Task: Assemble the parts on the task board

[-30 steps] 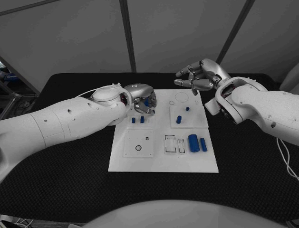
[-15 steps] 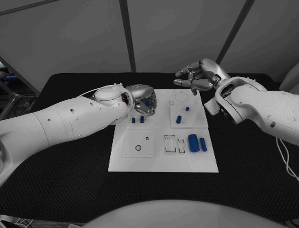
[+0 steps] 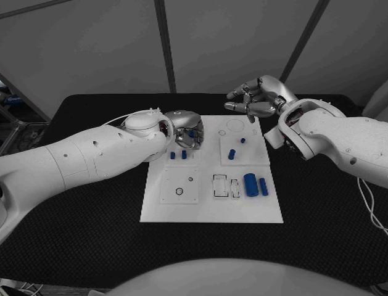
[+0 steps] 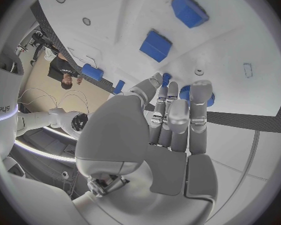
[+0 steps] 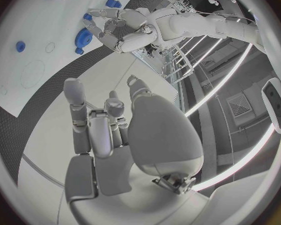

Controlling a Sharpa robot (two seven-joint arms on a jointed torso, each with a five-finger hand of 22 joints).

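The white task board [image 3: 211, 209] lies in the middle of the black table. My left hand [image 3: 187, 129] is low over its far left corner, and its fingertips [image 4: 200, 92] hold a round blue toothed part [image 5: 84, 36] against the board. My right hand [image 3: 258, 98] hovers above the far right corner of the board and holds nothing, its fingers [image 5: 75, 102] loosely apart. Two small blue pegs [image 3: 177, 155] stand just in front of the left hand. Two more blue pieces [image 3: 236, 148] sit on the right-hand plate. A thick blue cylinder [image 3: 250, 184] and a thinner one [image 3: 263, 186] lie near the right edge.
Empty sockets include a round recess [image 3: 235, 127] at the far right, small holes [image 3: 179, 192] at the near left and rectangular slots [image 3: 221, 186] at the centre. Black table [image 3: 87, 234] surrounds the board. My left forearm [image 3: 69, 160] crosses the table's left side.
My left hand has sunk a little toward the board with the blue part at its fingertips. The right hand has stayed nearly where it was.
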